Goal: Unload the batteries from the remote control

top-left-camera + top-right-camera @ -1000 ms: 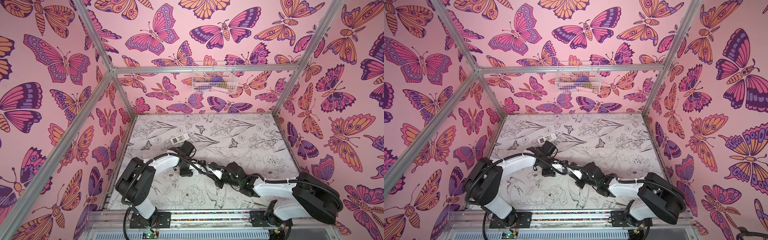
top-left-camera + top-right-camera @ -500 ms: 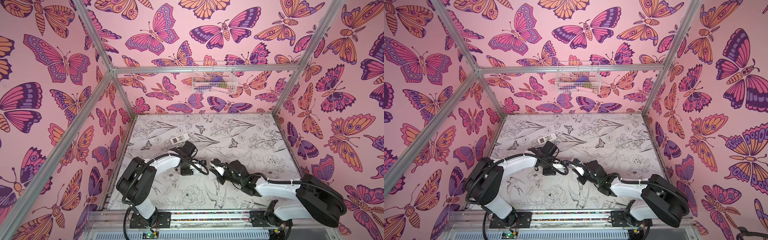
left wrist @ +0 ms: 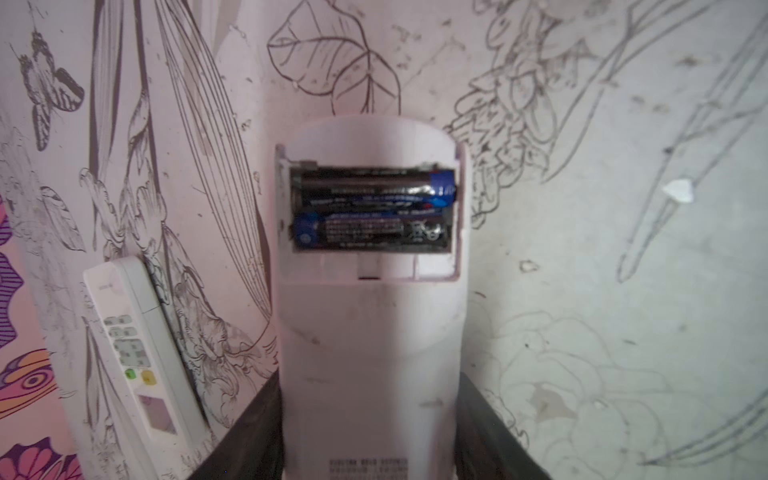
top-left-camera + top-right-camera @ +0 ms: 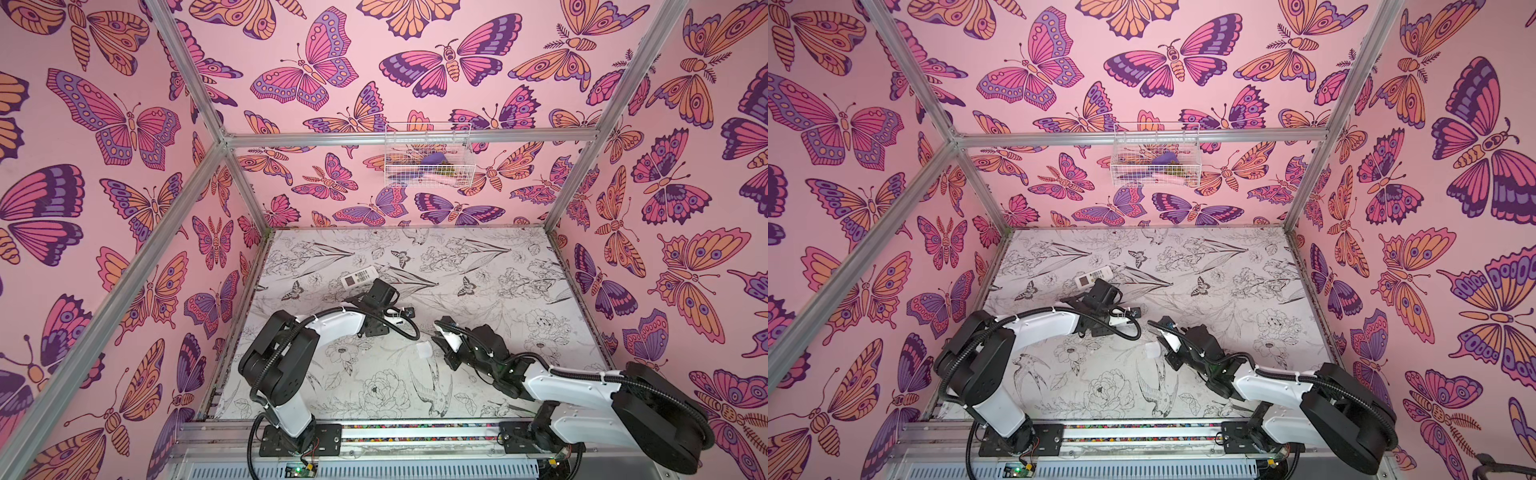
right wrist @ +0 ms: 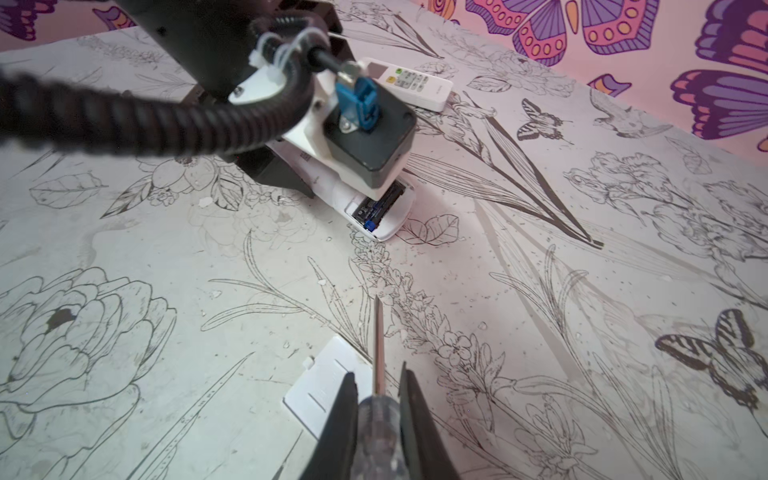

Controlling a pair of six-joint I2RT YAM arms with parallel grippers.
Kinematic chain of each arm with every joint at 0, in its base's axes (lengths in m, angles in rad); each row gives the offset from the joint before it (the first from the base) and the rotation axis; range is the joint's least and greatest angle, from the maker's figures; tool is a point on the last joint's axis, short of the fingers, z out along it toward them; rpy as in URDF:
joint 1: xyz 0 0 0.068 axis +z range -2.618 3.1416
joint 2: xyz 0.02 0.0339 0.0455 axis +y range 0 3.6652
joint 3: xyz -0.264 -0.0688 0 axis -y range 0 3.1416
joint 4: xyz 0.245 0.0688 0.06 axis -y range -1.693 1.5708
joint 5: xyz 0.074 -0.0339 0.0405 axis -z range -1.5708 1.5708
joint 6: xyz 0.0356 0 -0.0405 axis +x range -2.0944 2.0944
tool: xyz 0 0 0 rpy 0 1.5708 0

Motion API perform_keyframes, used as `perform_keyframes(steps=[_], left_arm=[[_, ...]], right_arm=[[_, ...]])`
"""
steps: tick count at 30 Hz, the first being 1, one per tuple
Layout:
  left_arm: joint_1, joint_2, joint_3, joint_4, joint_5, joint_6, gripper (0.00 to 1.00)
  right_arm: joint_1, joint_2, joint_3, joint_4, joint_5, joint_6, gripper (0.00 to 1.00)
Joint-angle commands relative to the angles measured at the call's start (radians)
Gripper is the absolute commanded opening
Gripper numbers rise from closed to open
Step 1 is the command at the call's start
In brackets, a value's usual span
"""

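My left gripper (image 3: pixel 368 399) is shut on the white remote control (image 3: pixel 370 332), its dark fingers (image 3: pixel 249 436) pressed against both long sides. The remote is held back up just above the table and its compartment is open. Two black batteries with blue ends (image 3: pixel 370 191) (image 3: pixel 370 232) lie in it side by side. In the right wrist view the same remote (image 5: pixel 386 212) pokes out from under the left wrist. My right gripper (image 5: pixel 376 386) is shut on a clear-handled screwdriver (image 5: pixel 378 432). Its shaft points at the remote from a short way off. In both top views the grippers (image 4: pixel 401 312) (image 4: pixel 438 330) face each other mid-table.
A white cover plate (image 5: pixel 320 390) (image 4: pixel 424 350) lies flat on the table beside the right jaws. A second white remote (image 3: pixel 137 345) (image 4: pixel 359 276) lies face up beyond the left gripper. A wire basket (image 4: pixel 428 156) hangs on the back wall. The left arm's cable (image 5: pixel 145 120) loops near the remote.
The right arm has lifted and shifted its gripper slightly toward the back. The white cover plate now shows on the table. The left arm has moved slightly to the right and back.
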Motion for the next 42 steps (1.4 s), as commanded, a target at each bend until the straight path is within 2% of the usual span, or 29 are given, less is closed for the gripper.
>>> perform_keyframes(steps=[1,4,6,7,9,10,12,14,16,18,19,22,25,27,31,39,42], left_arm=[[-0.024,0.002,-0.027,0.026,-0.035,0.021,0.35],[-0.033,0.000,-0.037,0.032,-0.034,0.038,0.35],[-0.036,0.000,-0.040,0.066,-0.058,0.045,0.32],[-0.036,-0.001,-0.041,0.085,-0.071,0.050,0.28],[-0.039,-0.003,-0.043,0.151,-0.101,0.062,0.08],[-0.040,-0.005,-0.048,0.187,-0.112,0.067,0.03],[-0.048,-0.009,-0.068,0.278,-0.120,0.115,0.02],[-0.058,-0.013,-0.120,0.445,-0.118,0.209,0.00],[-0.060,0.002,-0.178,0.634,-0.117,0.224,0.00],[-0.061,0.044,-0.242,0.906,-0.117,0.224,0.00],[-0.061,0.082,-0.264,1.051,-0.077,0.492,0.00],[-0.060,0.237,-0.286,1.388,-0.096,0.666,0.00],[-0.061,0.414,-0.253,1.663,-0.127,0.787,0.00],[-0.063,0.458,-0.239,1.669,-0.143,0.827,0.00],[-0.079,0.433,-0.259,1.669,-0.161,0.802,0.00],[-0.096,0.393,-0.286,1.669,-0.133,0.841,0.00],[-0.104,0.385,-0.284,1.670,-0.128,0.846,0.00]], right_arm=[[-0.010,0.004,-0.002,0.026,0.017,0.056,0.00],[-0.018,0.060,0.031,0.064,-0.007,0.083,0.00],[-0.055,0.111,0.054,0.126,-0.035,0.168,0.00],[-0.073,0.134,0.066,0.142,-0.039,0.212,0.00],[-0.104,0.178,0.090,0.165,-0.027,0.299,0.00],[-0.117,0.193,0.097,0.171,-0.018,0.327,0.00],[-0.142,0.222,0.117,0.164,-0.006,0.382,0.00],[-0.163,0.237,0.139,0.144,-0.004,0.421,0.00],[-0.181,0.240,0.154,0.129,-0.013,0.451,0.00],[-0.201,0.225,0.161,0.103,-0.009,0.485,0.00],[-0.211,0.215,0.163,0.091,-0.009,0.495,0.00],[-0.246,0.181,0.184,0.001,-0.022,0.529,0.00],[-0.262,0.163,0.218,-0.077,-0.052,0.545,0.00],[-0.262,0.170,0.248,-0.112,-0.092,0.549,0.00],[-0.262,0.212,0.295,-0.152,-0.145,0.554,0.00],[-0.267,0.340,0.385,-0.109,-0.210,0.594,0.00],[-0.273,0.391,0.419,-0.136,-0.142,0.597,0.00]])
